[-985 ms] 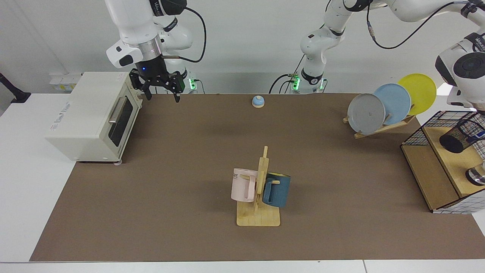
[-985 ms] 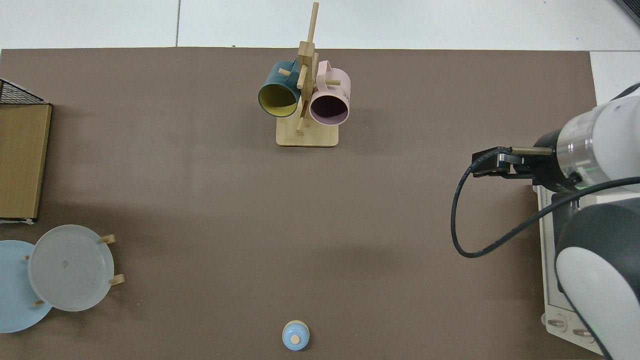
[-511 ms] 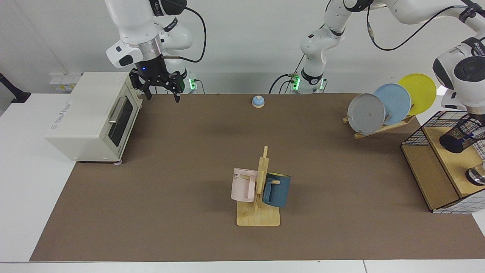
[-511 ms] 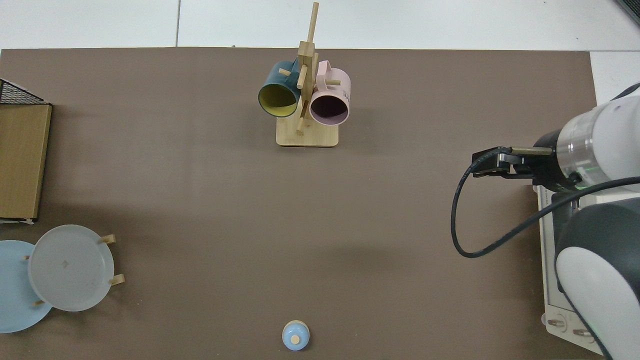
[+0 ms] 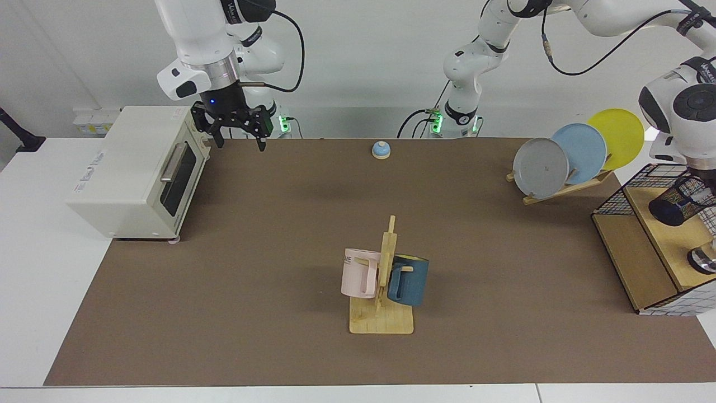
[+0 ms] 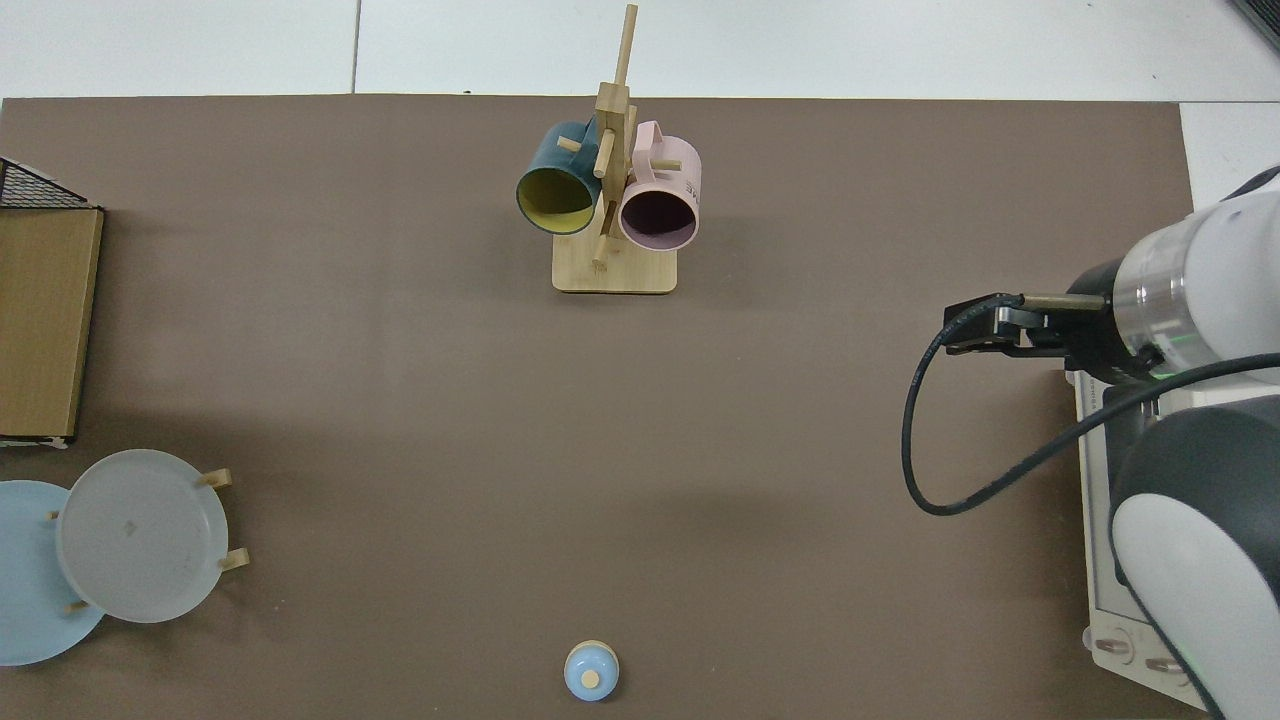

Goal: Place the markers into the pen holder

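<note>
Below the left arm, pen holder [image 5: 681, 201] tilts; pincer hidden.

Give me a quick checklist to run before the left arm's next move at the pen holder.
1. Pen holder upright: not ok; it tilts over the wooden shelf, mouth toward the left arm.
2. Marker inside the holder: cannot tell.
3. Left gripper at the holder: ok.
4. Left gripper's hold on the holder: cannot tell.
5. Right gripper out of the way: ok; it waits open beside the toaster oven.
</note>
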